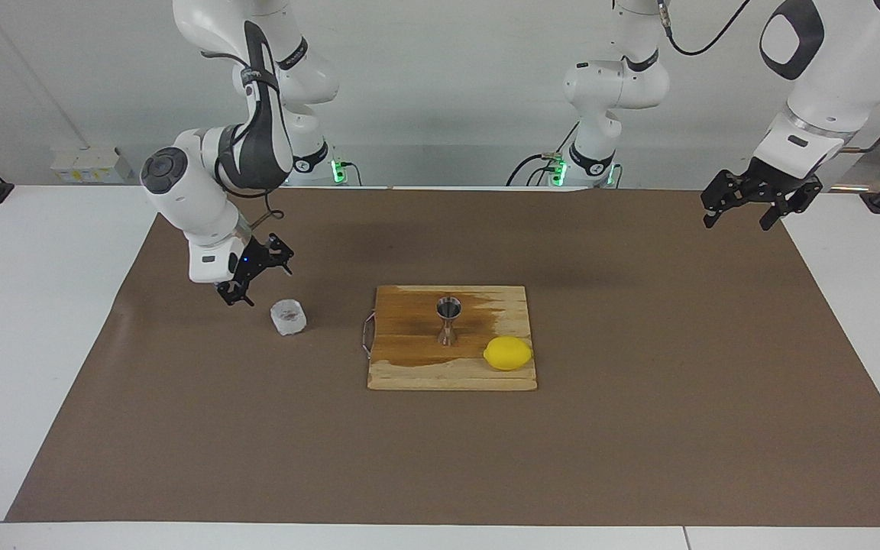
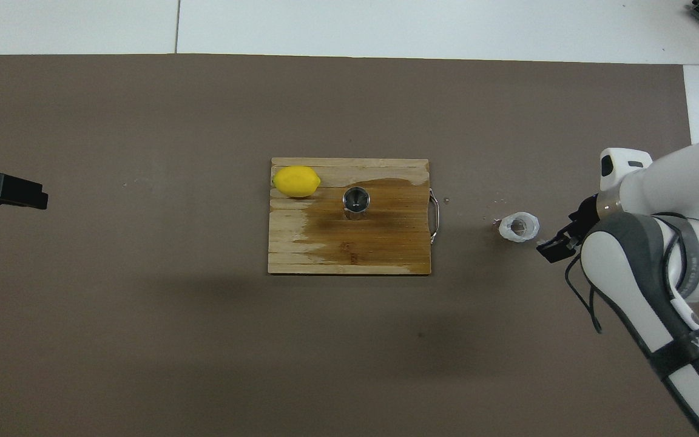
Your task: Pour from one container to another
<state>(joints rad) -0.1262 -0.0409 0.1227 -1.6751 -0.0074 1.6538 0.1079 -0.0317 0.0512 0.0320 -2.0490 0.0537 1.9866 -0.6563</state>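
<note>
Since the cup (image 1: 289, 316) stands upright and free on the brown mat (image 1: 638, 428), toward the right arm's end of the surface and beside the wooden board (image 1: 451, 376), nothing holds it now. Right gripper (image 1: 254, 269) hangs just beside it and a little above, not touching, jaws spread wide and empty. Left gripper (image 1: 751, 200) waits well apart over the mat's edge at the left arm's end, jaws also wide, empty.

Cup handling, my read: thin translucent crinkled wall, looks like soft plastic, very light, probably flexes or crushes under a hard pinch. Low and short, so it could skid or tip if bumped from one side. Best hold is across the wall from both sides, about mid-height, gentle squeeze, rim left clear as the pouring lip. Overhead view shows the mouth open upward (image 2: 519, 226); what's inside I can't tell. A few small specks sit on the mat next to it, maybe spill.

Jigger (image 1: 448, 321) stands upright on the board, roughly central, with the lemon (image 1: 508, 353) just beside it on the side farther from the robots. Steel, stiff, smooth, likely slippery; narrow waist and small foot, so likely top-heavy and easy to knock. Its mouth is small, so pouring needs the cup lip right above it. Board shows a big dark wet-looking stain around the jigger, so footing may be slick.
</note>
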